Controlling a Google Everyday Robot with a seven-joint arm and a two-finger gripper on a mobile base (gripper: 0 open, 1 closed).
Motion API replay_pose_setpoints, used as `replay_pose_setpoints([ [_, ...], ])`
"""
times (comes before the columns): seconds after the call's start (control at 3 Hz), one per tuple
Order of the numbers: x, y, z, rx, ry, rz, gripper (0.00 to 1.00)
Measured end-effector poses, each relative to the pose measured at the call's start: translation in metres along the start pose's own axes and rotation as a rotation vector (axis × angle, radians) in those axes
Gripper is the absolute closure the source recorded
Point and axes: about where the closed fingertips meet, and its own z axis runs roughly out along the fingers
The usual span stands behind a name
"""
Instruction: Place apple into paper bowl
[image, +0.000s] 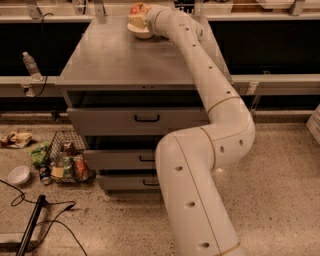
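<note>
The red-orange apple (138, 8) is at the far end of the grey cabinet top, held just above the paper bowl (140, 32). The bowl is cream-white and stands near the back edge of the top. My gripper (137, 19) is at the end of the long white arm, which reaches across the top from the lower right. It is shut on the apple, directly over the bowl. The wrist hides the bowl's right side.
The grey cabinet (120, 60) has drawers with dark handles (146, 118). On the floor at left are a wire basket of litter (67, 162), a small translucent white bowl (19, 174), wrappers (16, 139) and a black cable (35, 220). A water bottle (31, 65) stands on the left ledge.
</note>
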Motion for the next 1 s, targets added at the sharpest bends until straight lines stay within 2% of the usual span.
replay_pose_setpoints([
  [0.67,0.016,0.005,0.007,0.005,0.052,-0.013,1.00],
  [1.0,0.026,-0.008,-0.003,0.014,0.079,0.009,1.00],
])
